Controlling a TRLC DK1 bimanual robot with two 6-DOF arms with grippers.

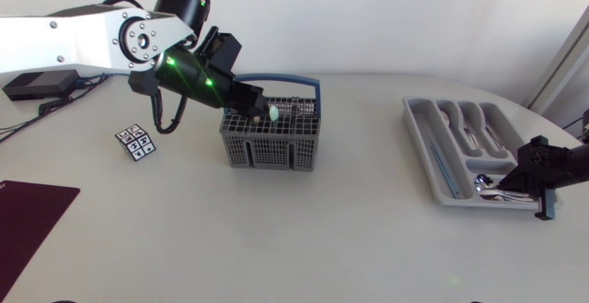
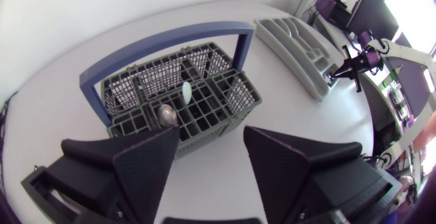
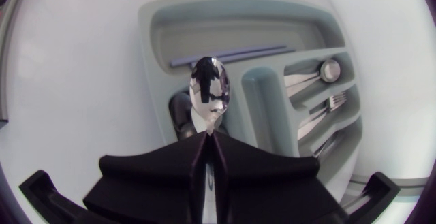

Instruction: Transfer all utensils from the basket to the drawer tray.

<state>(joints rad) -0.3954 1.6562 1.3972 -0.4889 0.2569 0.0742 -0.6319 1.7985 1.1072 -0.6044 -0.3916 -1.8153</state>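
A grey wire basket [image 1: 271, 142] with a blue handle stands mid-table. It holds a white-tipped utensil [image 2: 185, 91] and a metal spoon [image 2: 167, 115]. My left gripper [image 1: 253, 100] hovers over the basket's left rim, and in the left wrist view its fingers [image 2: 146, 159] stand apart with nothing between them. The grey drawer tray [image 1: 419, 133] lies at the right with several utensils [image 3: 320, 74] in its slots. My right gripper [image 3: 206, 137] is shut on the handle of a shiny spoon [image 3: 210, 91], with the bowl over the tray's near compartment [image 1: 485, 184].
A small patterned marker cube [image 1: 138, 142] sits left of the basket. A dark red mat [image 1: 28, 215] lies at the table's left front edge. A thin blue stick [image 3: 231, 54] lies in the tray's long slot.
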